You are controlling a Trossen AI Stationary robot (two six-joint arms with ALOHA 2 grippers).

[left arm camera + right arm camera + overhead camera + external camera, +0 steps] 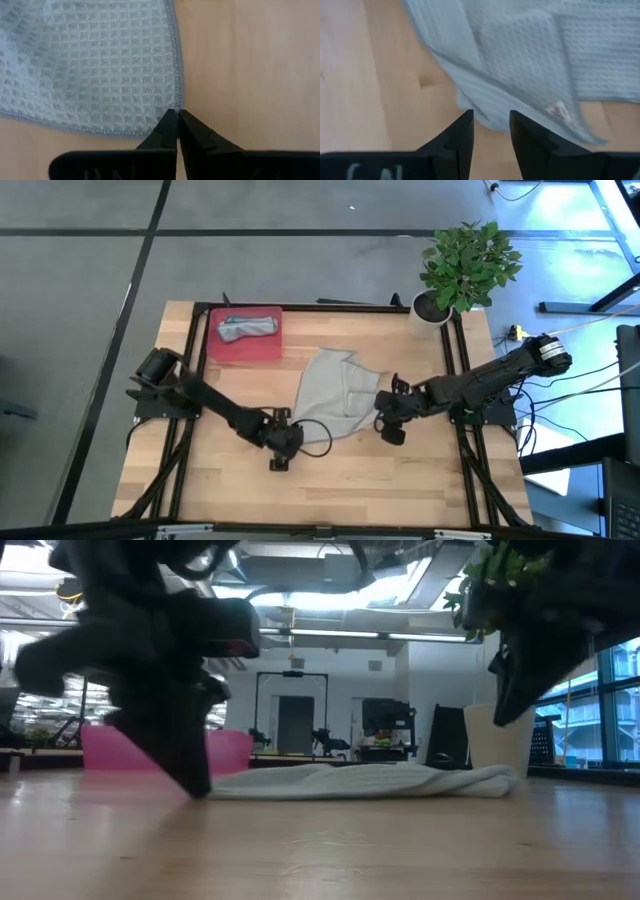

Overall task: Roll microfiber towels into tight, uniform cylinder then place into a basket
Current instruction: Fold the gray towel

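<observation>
High view, towels: we see the grey towel [335,392] lying crumpled and partly folded on the wooden table [420,480], between the two grippers.
Second towel: we find a rolled blue-grey towel [248,328] lying inside the red basket [262,349], which sits near the table's far left corner.
Writing: we can make out only part of some white lettering on the right gripper's body in its wrist view, cut off by the frame and not readable; similar faint, cut-off lettering shows on the left gripper's body in its wrist view.
Left arm pose: we see it reaching from the left edge diagonally toward the table's middle, low over the wood, with the left gripper [283,436] at the near left corner of the grey towel.
Left claw: its fingers are pressed together with no gap, tips at the towel's stitched corner [172,111]; we cannot tell whether any cloth is pinched between them.
Right arm pose: we see it stretching in from the right edge, elbow toward the plant [466,265], with the right gripper [388,420] at the towel's near right edge.
Right claw: its fingers stand apart with a clear gap, a fold of the grey towel's edge [490,107] just beyond the tips; nothing is held.
Low view: we see the grey towel as a low flat mound on the table, the pink-red basket behind it on the left.
</observation>
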